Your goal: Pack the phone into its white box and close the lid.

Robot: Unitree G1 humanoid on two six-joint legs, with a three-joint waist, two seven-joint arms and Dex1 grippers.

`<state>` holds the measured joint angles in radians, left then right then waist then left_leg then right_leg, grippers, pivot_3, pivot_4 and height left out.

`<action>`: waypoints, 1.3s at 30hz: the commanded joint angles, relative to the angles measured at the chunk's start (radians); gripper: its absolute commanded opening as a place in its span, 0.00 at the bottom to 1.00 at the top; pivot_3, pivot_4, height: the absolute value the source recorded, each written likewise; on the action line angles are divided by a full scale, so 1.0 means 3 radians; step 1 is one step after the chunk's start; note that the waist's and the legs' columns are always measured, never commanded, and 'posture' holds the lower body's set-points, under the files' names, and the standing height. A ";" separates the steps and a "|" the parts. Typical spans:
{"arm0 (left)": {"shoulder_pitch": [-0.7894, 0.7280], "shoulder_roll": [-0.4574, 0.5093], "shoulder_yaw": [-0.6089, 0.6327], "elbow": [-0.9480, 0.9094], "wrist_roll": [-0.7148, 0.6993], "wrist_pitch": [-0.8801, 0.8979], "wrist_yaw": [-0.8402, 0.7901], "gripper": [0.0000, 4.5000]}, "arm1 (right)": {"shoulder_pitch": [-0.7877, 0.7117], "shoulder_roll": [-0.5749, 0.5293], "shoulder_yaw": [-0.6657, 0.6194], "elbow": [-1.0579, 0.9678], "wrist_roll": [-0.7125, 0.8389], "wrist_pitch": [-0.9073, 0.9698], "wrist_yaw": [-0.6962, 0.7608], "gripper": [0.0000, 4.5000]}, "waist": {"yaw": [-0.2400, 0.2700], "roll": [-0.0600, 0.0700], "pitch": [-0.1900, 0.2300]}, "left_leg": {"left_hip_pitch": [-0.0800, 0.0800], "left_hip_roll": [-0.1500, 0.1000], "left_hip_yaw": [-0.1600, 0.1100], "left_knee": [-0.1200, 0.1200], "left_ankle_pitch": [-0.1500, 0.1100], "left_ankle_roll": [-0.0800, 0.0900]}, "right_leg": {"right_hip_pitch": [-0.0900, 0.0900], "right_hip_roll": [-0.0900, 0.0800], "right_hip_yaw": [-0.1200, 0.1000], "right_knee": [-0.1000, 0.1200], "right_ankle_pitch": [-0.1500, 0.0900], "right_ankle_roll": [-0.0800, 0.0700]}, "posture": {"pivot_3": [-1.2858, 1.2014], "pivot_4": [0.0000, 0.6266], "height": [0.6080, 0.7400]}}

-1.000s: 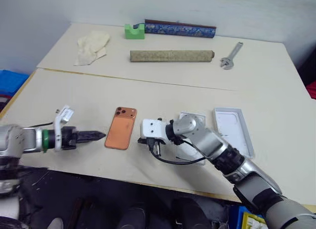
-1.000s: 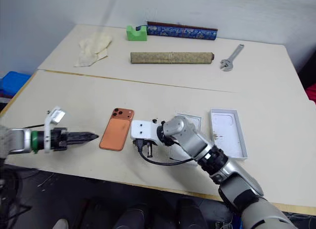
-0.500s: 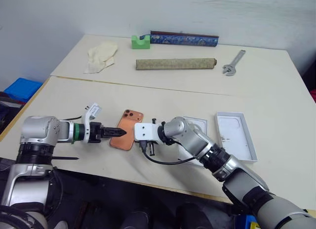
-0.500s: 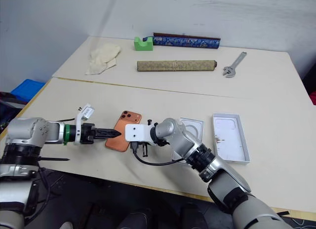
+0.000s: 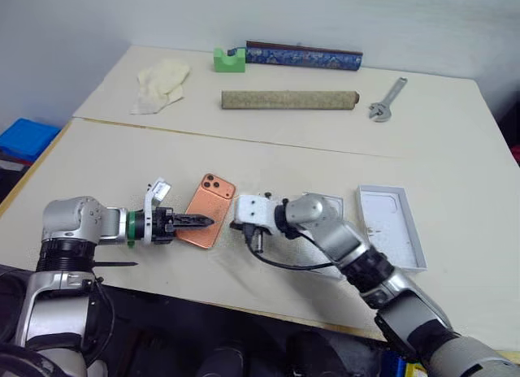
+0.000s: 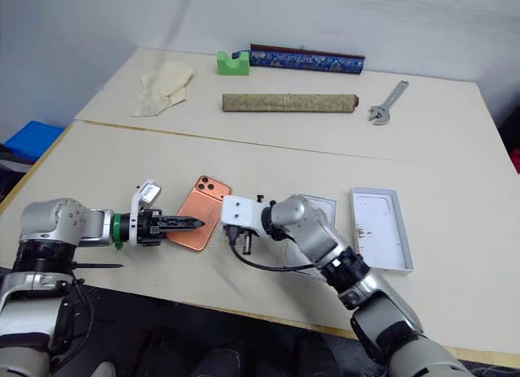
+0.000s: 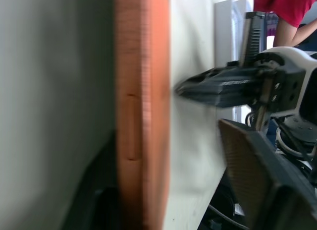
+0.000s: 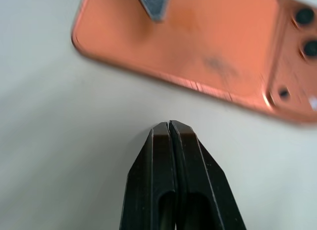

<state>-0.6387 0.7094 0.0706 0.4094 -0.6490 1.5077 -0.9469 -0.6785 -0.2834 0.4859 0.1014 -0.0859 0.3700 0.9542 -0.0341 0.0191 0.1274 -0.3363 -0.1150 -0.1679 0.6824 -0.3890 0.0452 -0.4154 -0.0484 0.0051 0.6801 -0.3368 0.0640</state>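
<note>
**Left pincer at the phone's edge, box and lid waiting to the right**

The phone lies camera side up on the bench, near the front edge and left of centre, its lens cluster at the far end. The left pincer reaches in from the left with its black fingers over the phone's near left edge. The left wrist view shows that edge standing between the two fingers, one on each side, so the fingers are partly apart and straddling the phone; whether they already press on it I cannot tell. The right pincer has its fingers pressed flat together, holding nothing, with its tip moving just beside the phone's right long edge, not touching it.

The white box sits right of the phone, mostly hidden behind the right arm, and the lid lies open side up further right, beside the box and apart from it. At the far side of the bench lie a cloth, a green block, a dark blue bar, a brownish roll and a wrench, all well apart from the work.

The step in hand looks like the pick-up of the phone; nothing is packed yet. Next, the left fingers likely need to close firmly on the thin edge and lift without the phone slipping, while the right arm clears away from the box so the phone can be carried over and laid flat inside.
</note>
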 commanded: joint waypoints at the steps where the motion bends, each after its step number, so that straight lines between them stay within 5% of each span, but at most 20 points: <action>1: 0.0022 -0.0041 0.0132 -0.0118 -0.0175 0.0154 -0.0024 0.23 | 0.0134 -0.0096 -0.0412 -0.0692 0.0367 0.0216 0.0033 0.00 | -0.0009 -0.0013 0.0009 | 0.0000 -0.0012 -0.0022 -0.0001 0.0000 0.0000 | -0.0005 -0.0002 -0.0001 -0.0001 0.0000 0.0000 | 0.52 0.24 1.00; 4: 0.0054 -0.0234 0.0263 -0.0437 -0.0435 0.0347 0.0137 0.03 | 0.0395 -0.0418 -0.0987 -0.1411 0.0824 0.0739 0.0085 0.00 | 0.0013 -0.0017 0.0011 | -0.0005 -0.0037 -0.0067 -0.0001 -0.0001 -0.0002 | -0.0024 -0.0009 0.0000 -0.0004 0.0000 0.0000 | 0.52 0.24 1.00; 7: 0.0074 -0.0427 0.0333 -0.0632 -0.0770 0.0356 0.0410 0.02 | 0.0662 -0.0799 -0.1477 -0.1980 0.1315 0.1298 0.0183 0.12 | 0.0054 -0.0027 0.0017 | -0.0020 -0.0054 -0.0077 0.0006 0.0001 0.0002 | -0.0035 -0.0024 0.0000 -0.0001 0.0001 0.0001 | 0.52 0.24 1.00; 12: -0.0076 -0.1030 0.0456 -0.0692 -0.1390 0.0356 0.1301 0.02 | 0.1455 -0.1576 -0.2333 -0.2566 0.1699 0.1588 0.0350 0.48 | 0.0133 -0.0049 0.0028 | -0.0032 -0.0063 -0.0081 0.0009 0.0001 0.0005 | -0.0042 -0.0029 0.0000 -0.0017 0.0001 0.0002 | 0.52 0.24 1.00; 19: -0.0224 -0.2269 0.0825 -0.0660 -0.1362 0.0356 0.2551 0.02 | 0.2051 -0.1735 -0.2915 -0.2837 0.1950 0.1758 0.0065 0.98 | 0.0189 -0.0090 0.0051 | -0.0031 -0.0087 -0.0076 0.0014 0.0004 0.0014 | -0.0043 -0.0039 0.0001 -0.0065 0.0013 0.0027 | 0.52 0.24 1.00; 24: -0.0335 -0.2704 0.0908 -0.0488 -0.1181 0.0356 0.3126 0.02 | 0.2120 -0.1726 -0.2965 -0.2901 0.2036 0.1760 -0.0177 1.00 | 0.0202 -0.0098 0.0058 | -0.0027 -0.0087 -0.0045 0.0032 0.0005 0.0015 | -0.0043 -0.0039 0.0002 -0.0084 0.0025 0.0052 | 0.52 0.24 1.00; 30: -0.0197 -0.2505 0.0440 -0.0585 -0.1563 0.0356 0.3283 0.02 | 0.2242 -0.1773 -0.2968 -0.2905 0.2057 0.1675 -0.0329 1.00 | 0.0196 -0.0100 0.0059 | 0.0006 -0.0087 -0.0017 0.0016 0.0003 0.0010 | -0.0054 -0.0037 0.0004 -0.0084 0.0026 0.0058 | 0.52 0.24 1.00; 39: -0.0095 -0.2386 0.0514 -0.0976 -0.1769 0.0356 0.3450 0.02 | 0.2315 -0.1805 -0.2889 -0.2836 0.2072 0.1567 -0.0432 1.00 | 0.0204 -0.0100 0.0059 | 0.0005 -0.0087 -0.0004 0.0024 0.0003 0.0010 | -0.0072 -0.0038 0.0003 -0.0075 0.0026 0.0058 | 0.52 0.24 1.00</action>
<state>-0.6642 -0.0115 0.2172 0.1964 -1.1263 1.6139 0.1010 0.0142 -0.8080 -0.3660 -0.7423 0.5282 0.8648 0.8309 0.0269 -0.0108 0.1450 -0.3347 -0.1411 -0.1689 0.6896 -0.3882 0.0482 -0.4374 -0.0598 0.0062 0.6580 -0.3291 0.0813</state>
